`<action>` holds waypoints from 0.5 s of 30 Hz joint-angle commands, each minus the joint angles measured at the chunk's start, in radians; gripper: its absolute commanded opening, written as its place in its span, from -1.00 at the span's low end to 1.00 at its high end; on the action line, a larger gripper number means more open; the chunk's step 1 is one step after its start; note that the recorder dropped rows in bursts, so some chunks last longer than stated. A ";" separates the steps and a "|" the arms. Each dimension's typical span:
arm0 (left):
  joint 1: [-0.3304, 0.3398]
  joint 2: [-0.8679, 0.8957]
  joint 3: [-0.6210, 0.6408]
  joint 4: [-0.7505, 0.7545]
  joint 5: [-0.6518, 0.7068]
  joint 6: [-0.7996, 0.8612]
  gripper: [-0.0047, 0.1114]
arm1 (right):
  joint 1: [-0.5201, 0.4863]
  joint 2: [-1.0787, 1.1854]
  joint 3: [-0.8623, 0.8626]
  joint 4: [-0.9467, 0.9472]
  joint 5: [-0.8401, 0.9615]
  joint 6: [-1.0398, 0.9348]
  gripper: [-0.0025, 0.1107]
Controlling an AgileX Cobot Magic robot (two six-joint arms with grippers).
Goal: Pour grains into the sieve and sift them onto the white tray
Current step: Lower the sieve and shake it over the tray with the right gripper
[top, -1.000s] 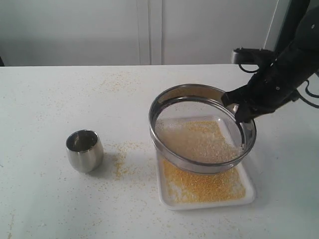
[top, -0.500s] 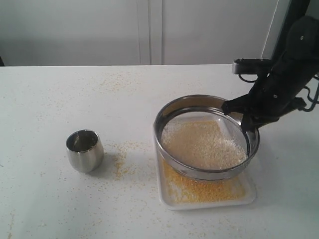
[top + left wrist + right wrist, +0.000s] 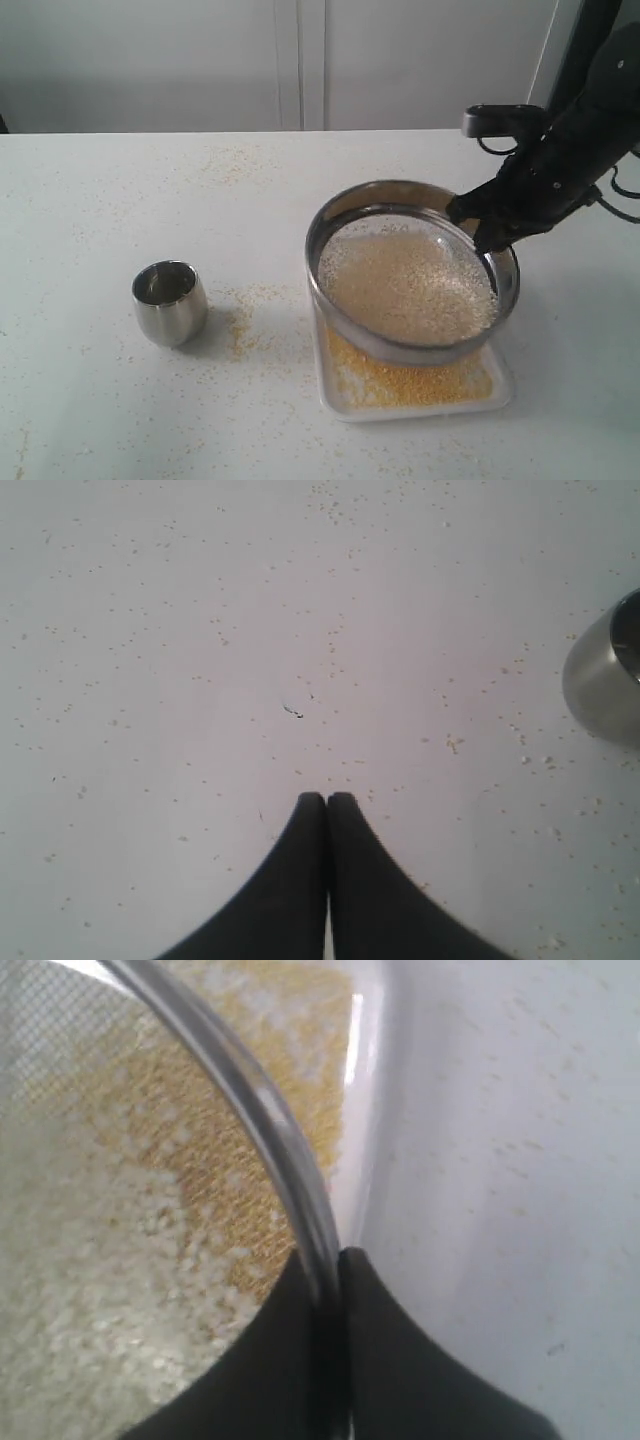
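Observation:
The round steel sieve (image 3: pixel 400 350) hangs a little above the white tray (image 3: pixel 505 385), tilted, with pale whitish grains (image 3: pixel 405 285) lying on its mesh. My right gripper (image 3: pixel 482 222) is shut on the sieve's rim (image 3: pixel 265 1110) at its far right side; in the right wrist view one finger sits inside the ring and one outside, and my right gripper (image 3: pixel 328 1265) pinches the wall. Fine golden-yellow meal (image 3: pixel 400 380) covers the tray under the sieve. My left gripper (image 3: pixel 326 798) is shut on nothing, over bare table, out of the exterior view.
A small rounded steel cup (image 3: pixel 170 302) stands upright on the table left of the tray, its side also in the left wrist view as the cup (image 3: pixel 605 680). Spilled grains (image 3: pixel 245 310) are scattered on the white table around the cup and farther back.
The sieve has been swinging back and forth over the tray with my right gripper; the pale grains have shifted across the mesh. The cup and left gripper have not moved.

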 commanded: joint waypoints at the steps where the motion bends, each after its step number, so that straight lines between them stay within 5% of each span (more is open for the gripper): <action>1: 0.003 -0.008 0.008 -0.003 0.003 -0.004 -0.92 | -0.008 -0.028 -0.001 -0.182 -0.082 0.454 -0.96; 3: 0.003 -0.008 0.008 -0.003 0.003 -0.004 -0.92 | 0.001 -0.035 -0.003 -0.123 -0.077 0.343 -0.96; 5: 0.003 -0.008 0.008 -0.003 0.003 -0.004 -0.92 | 0.032 -0.035 -0.008 0.054 0.060 -0.186 -0.96; 6: 0.003 -0.008 0.008 -0.003 0.003 -0.004 -0.92 | 0.034 -0.035 -0.005 0.053 0.060 -0.229 -0.96; 9: 0.003 -0.008 0.008 -0.003 0.003 -0.004 -0.92 | 0.003 -0.044 -0.005 -0.141 -0.138 0.450 -0.96; 10: 0.003 -0.008 0.008 -0.003 0.005 -0.004 -0.92 | 0.005 -0.044 -0.005 -0.107 -0.148 0.419 -0.96; 13: 0.003 -0.008 0.008 -0.003 0.003 -0.004 -0.92 | 0.049 -0.034 -0.005 0.116 0.032 -0.270 -0.96; 15: 0.003 -0.008 0.008 -0.003 0.003 -0.004 -0.92 | 0.031 -0.030 -0.004 -0.122 -0.116 0.299 -0.96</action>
